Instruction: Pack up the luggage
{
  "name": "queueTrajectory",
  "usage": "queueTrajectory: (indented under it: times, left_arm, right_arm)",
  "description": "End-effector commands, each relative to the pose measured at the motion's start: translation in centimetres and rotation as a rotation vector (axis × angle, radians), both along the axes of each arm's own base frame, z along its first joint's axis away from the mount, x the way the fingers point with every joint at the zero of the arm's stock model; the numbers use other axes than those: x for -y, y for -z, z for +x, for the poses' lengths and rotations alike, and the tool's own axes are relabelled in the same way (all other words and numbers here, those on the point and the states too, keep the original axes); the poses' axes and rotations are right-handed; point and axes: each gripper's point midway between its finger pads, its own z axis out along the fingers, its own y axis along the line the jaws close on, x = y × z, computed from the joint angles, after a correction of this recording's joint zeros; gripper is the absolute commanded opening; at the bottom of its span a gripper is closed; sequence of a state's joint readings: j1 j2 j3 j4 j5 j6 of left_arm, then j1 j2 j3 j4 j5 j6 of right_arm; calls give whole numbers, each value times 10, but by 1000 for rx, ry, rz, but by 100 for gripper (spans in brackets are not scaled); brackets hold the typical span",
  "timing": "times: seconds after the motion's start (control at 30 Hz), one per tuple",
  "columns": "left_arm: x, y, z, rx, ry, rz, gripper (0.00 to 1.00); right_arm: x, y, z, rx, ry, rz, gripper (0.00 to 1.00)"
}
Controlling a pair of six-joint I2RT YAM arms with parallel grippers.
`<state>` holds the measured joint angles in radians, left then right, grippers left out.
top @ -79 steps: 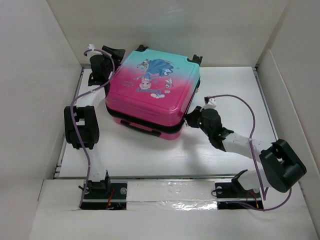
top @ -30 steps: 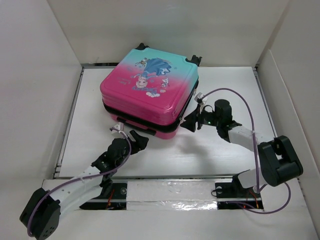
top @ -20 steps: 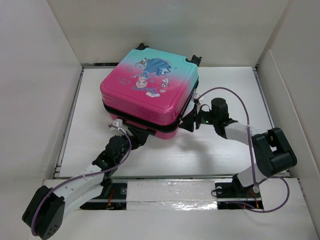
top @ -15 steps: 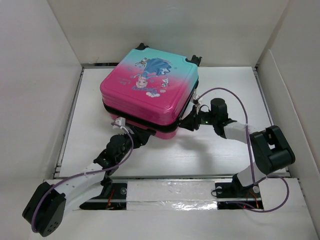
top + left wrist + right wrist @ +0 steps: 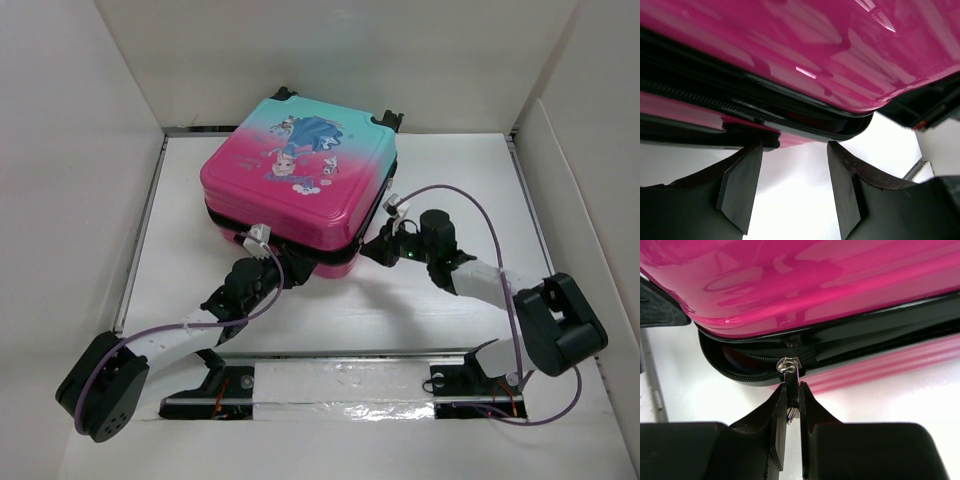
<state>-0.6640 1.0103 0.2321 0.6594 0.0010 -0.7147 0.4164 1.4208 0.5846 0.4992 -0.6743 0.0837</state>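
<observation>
Pink-and-teal luggage lying flat on the white table, right gripper pinched tight on its zipper pull, left gripper fingers spread apart just beside the front edge

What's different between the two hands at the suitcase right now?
The right hand is pinched shut on the zipper pull; the left hand is open, holding nothing. The right hand is at the near right corner of the luggage, the left hand at its near side. Both sit low by the zipper seam.
</observation>
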Motion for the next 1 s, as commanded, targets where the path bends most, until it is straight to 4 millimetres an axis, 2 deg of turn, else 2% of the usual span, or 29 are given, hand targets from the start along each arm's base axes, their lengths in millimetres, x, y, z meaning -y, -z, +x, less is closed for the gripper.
queueTrajectory:
  times: [0.0, 0.03, 0.07, 0.13, 0.17, 0.2, 0.23, 0.27, 0.33, 0.37, 0.4, 0.43, 0.47, 0.5, 0.53, 0.57, 0.6, 0.63, 0.7, 0.73, 0.8, 0.83, 0.87, 0.9, 0.93, 0.97]
  left_arm:
    - [18, -44, 12, 108, 36, -90, 52]
    - [19, -47, 16, 116, 29, -102, 52]
    - [21, -43, 18, 106, 27, -98, 52]
    - [25, -51, 23, 120, 20, -124, 52]
    - [29, -47, 24, 107, 26, -122, 52]
    - [30, -50, 27, 114, 18, -130, 52]
    - [37, -57, 27, 127, 31, -141, 52]
    - [45, -53, 26, 119, 27, -129, 52]
    - [56, -63, 29, 138, 16, -128, 52]
    - [67, -57, 24, 123, 36, -118, 52]
    - [71, -57, 25, 119, 32, -123, 51]
    - [75, -60, 26, 120, 38, -139, 51]
    - [79, -57, 28, 111, 43, -144, 51]
    - [82, -57, 28, 104, 53, -157, 51]
    - [86, -58, 26, 102, 63, -161, 51]
    - [87, -59, 27, 103, 61, -162, 51]
    - [85, -59, 29, 107, 47, -153, 51]
    - [81, -54, 28, 94, 35, -132, 51]
    - [65, -59, 28, 97, 0, -119, 53]
    - [51, -54, 30, 85, -26, -91, 60]
    - [22, -63, 23, 114, -82, -85, 66]
    - [4, -69, 16, 126, -109, -59, 67]
    - [-9, -76, 15, 140, -150, -51, 67]
    - [-31, -81, 21, 152, -243, -32, 67]
    - [-46, -81, 20, 143, -285, -3, 66]
    - [-65, -109, 22, 190, -364, -63, 66]
  right_arm:
    - [-15, -14, -20, 35, 37, -19, 0]
    - [-14, -12, -20, 38, 87, -50, 0]
    - [-17, -10, -28, 33, 97, -73, 0]
    - [-27, -10, -52, 19, 106, -111, 0]
    - [-30, -10, -60, 13, 106, -118, 0]
    - [-32, -7, -71, -23, 112, -133, 0]
    - [-39, -14, -84, -6, 112, -131, 0]
    - [-43, -15, -92, -13, 112, -134, 0]
    - [-47, -18, -103, -36, 158, -130, 0]
    - [-62, -27, -121, -49, 122, -96, 0]
    - [-72, -34, -127, -48, 110, -68, 0]
    - [-78, -38, -129, -42, 127, -57, 0]
    - [-92, -43, -130, -45, 129, -45, 0]
    - [-108, -50, -139, -52, 109, -12, 0]
    - [-116, -54, -137, -48, 132, 3, 0]
    - [-133, -52, -134, -56, 138, 5, 0]
    - [-147, -61, -137, -62, 128, 53, 0]
    - [-154, -64, -136, -56, 145, 63, 0]
    - [-162, -69, -133, -41, 185, 88, 0]
    - [-156, -68, -127, -34, 232, 94, 0]
    - [-147, -70, -125, -32, 259, 122, 0]
    - [-134, -66, -121, -31, 278, 119, 0]
    - [-129, -64, -120, -36, 282, 122, 0]
    - [-126, -64, -122, -39, 278, 126, 0]
    - [-118, -63, -121, -42, 282, 131, 0]
    - [-115, -63, -119, -43, 283, 134, 0]
